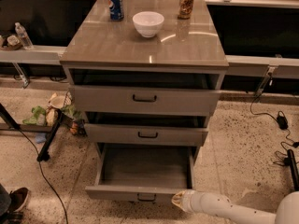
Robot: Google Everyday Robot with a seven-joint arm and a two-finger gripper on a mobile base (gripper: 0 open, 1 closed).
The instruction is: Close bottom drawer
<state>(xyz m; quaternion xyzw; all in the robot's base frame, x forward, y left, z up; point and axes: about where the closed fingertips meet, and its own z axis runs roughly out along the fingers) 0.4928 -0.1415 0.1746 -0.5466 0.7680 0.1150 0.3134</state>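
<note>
Camera view: bottom drawer [145,169] wide open, closing just begun. My gripper [179,199] at its front's right end; it is shut. Most of the push left.

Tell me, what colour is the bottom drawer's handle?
Black bar handle, in camera view; white gripper at the front right end of the pulled-out grey bottom drawer.
</note>
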